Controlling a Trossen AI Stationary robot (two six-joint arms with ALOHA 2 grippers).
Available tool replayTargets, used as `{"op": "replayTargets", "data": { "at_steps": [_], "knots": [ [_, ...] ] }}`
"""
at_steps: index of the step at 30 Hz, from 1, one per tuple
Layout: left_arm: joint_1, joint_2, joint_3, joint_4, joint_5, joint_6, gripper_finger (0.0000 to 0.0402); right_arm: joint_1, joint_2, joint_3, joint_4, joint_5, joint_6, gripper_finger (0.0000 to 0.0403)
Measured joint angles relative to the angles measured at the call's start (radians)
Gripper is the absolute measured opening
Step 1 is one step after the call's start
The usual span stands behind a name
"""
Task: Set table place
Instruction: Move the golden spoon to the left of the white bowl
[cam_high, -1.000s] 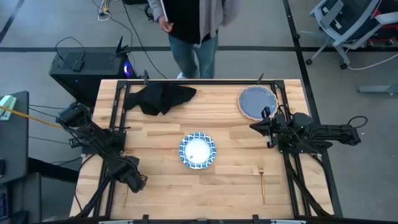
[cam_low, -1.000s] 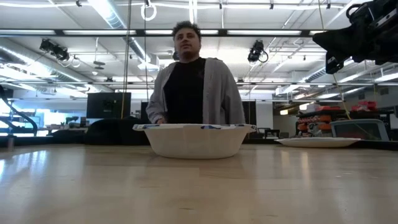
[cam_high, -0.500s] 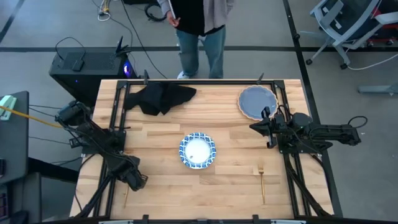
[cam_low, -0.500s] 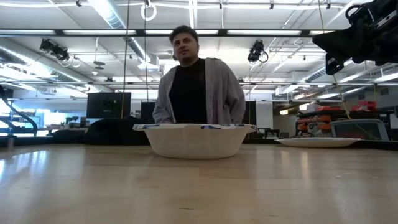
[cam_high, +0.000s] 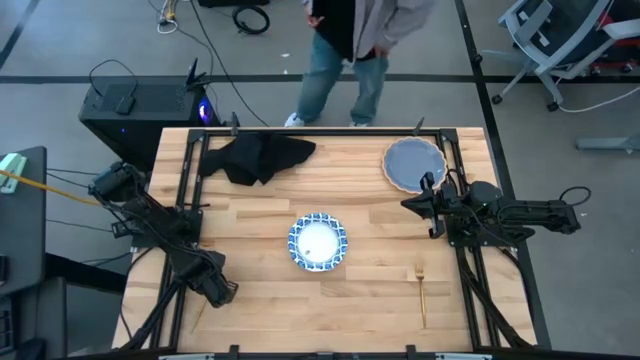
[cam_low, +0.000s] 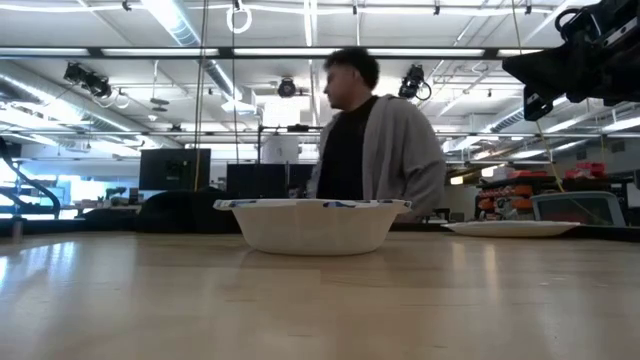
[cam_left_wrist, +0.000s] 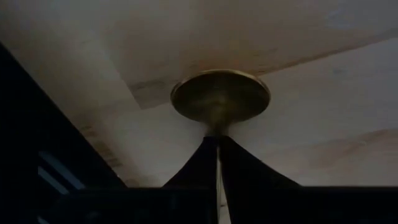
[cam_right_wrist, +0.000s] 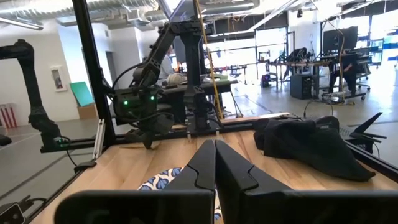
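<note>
On plank table (cam_high: 370, 215), round patterned dish (cam_high: 318, 242), left end effector (cam_left_wrist: 217, 149) pinching gold spoon (cam_left_wrist: 220, 98)

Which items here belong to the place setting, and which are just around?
Job: plate; patterned dish; fork; spoon, pinched by left gripper; napkin.
Around: black box; office chair; person; right gripper, idle.

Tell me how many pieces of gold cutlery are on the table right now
2. The fork lies near the table's front right edge. The spoon is at the front left corner, its handle pinched in the left gripper's shut fingers.
</note>
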Motion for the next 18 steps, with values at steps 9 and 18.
{"op": "replayTargets", "data": {
  "at_steps": [9,18],
  "knots": [
    [0.003,0.003,0.008,-0.003,-0.004,0.007,0.0010,0.000,0.000,0.000,0.000,0.000,-0.001,0.0007],
    [0.002,0.007,0.048,-0.025,-0.015,0.006,0.0010,0.000,0.000,0.000,-0.010,0.000,-0.003,0.0007]
  ]
}}
